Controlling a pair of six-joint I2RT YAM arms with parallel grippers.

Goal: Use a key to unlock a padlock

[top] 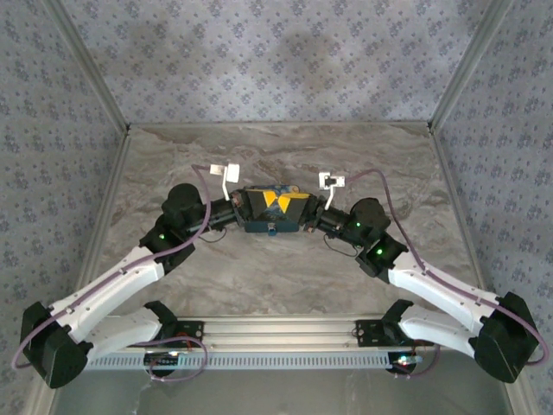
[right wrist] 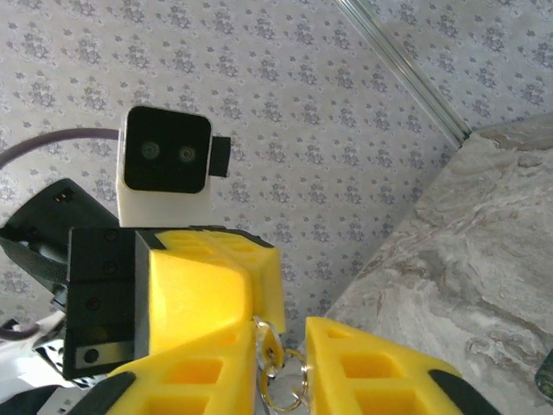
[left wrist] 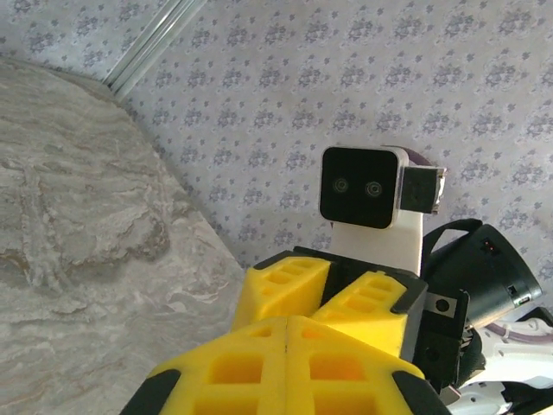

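Handing over from one claw to the other looks to be the step in hand. The left claw (left wrist: 286, 333) is pressed fully shut, its yellow fingers meeting with no gap. In the right wrist view a key ring (right wrist: 285, 389) hangs off its tip, so it appears to be pinching the ring's top.

The right claw (right wrist: 283, 350) stands part open directly opposite, tip to tip with the left. The ring dangles in the gap between its fingers, and I cannot tell whether it touches either one.

The padlock (top: 272, 229) seems to be the tiny blue bit just below where the two claws meet, though it is too small to be sure. Under both claws a dark blue box (top: 255, 223) sits on the tabletop (top: 285, 285). The padlock looks to be on its front.

Next, by my reading, the right claw needs to close on the ring before the left lets go. The key's blade must then be brought round to point at the lock's keyhole, which calls for a firmer hold than a pinch on a loose ring.
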